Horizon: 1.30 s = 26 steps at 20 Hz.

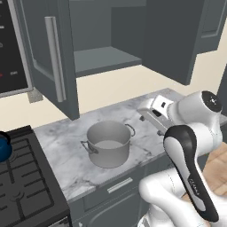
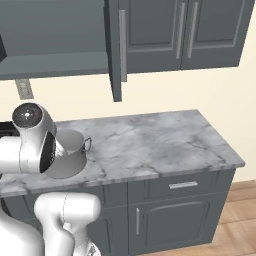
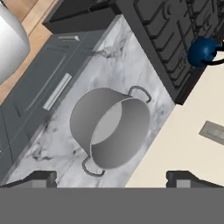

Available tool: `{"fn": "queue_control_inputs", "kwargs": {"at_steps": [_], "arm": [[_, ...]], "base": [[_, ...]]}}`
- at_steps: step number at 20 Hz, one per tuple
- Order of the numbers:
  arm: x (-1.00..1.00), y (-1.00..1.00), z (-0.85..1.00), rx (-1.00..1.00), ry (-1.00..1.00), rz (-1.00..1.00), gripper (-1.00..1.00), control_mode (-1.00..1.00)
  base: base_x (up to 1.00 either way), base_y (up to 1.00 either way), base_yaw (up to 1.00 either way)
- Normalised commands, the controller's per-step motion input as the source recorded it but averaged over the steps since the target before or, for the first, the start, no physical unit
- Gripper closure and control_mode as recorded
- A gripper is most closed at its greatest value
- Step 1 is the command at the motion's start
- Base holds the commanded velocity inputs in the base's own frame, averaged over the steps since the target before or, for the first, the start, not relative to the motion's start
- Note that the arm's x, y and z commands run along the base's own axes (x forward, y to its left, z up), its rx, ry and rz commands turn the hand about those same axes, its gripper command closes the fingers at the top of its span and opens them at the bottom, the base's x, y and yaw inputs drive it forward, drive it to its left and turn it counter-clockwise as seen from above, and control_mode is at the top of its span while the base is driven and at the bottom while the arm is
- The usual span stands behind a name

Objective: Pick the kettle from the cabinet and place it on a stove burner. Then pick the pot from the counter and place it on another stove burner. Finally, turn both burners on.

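Observation:
The grey pot (image 1: 108,144) stands upright and empty on the marble counter (image 1: 66,164), to the right of the stove. In the hand view the pot (image 3: 111,131) lies below my gripper (image 3: 113,178), whose dark fingertips (image 3: 40,178) stand wide apart with nothing between them. From the left base view, the open gripper (image 1: 150,114) hovers above the counter, to the right of the pot and clear of it. The dark-blue kettle (image 3: 202,51) sits on a stove burner (image 3: 175,26), also at the left edge (image 1: 3,148). The cabinet (image 1: 104,60) is open, its shelf bare. My arm partly hides the pot (image 2: 72,152).
The open cabinet door (image 1: 53,57) with its silver bar handle hangs over the counter's left end. A microwave (image 1: 11,44) is above the stove. A wall outlet (image 3: 214,131) sits behind the counter. Drawer fronts (image 1: 119,185) lie below, and the marble (image 2: 160,137) stretches away to the right.

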Motion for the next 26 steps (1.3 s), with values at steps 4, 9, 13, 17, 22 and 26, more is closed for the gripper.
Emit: {"fn": "queue_control_inputs", "kwargs": {"at_steps": [4,9,13,17,22,26], "arm": [[0.08,0.0,-0.35,-0.08,0.09,0.0,-1.0,-1.0],[0.15,0.05,-0.33,-0.11,0.09,0.0,-1.0,-1.0],[0.24,0.12,-0.31,-0.11,0.1,0.0,-1.0,-1.0],[0.32,0.18,-0.27,-0.1,0.11,0.0,-1.0,-1.0],[0.32,0.12,-0.26,-0.09,0.09,0.0,-1.0,-1.0],[0.29,0.05,-0.31,-0.07,0.09,0.0,-1.0,-1.0]], "base": [[0.0,0.0,0.0],[0.0,0.0,0.0],[0.0,0.0,0.0],[0.0,0.0,0.0],[0.0,0.0,0.0],[0.0,0.0,0.0]]}}
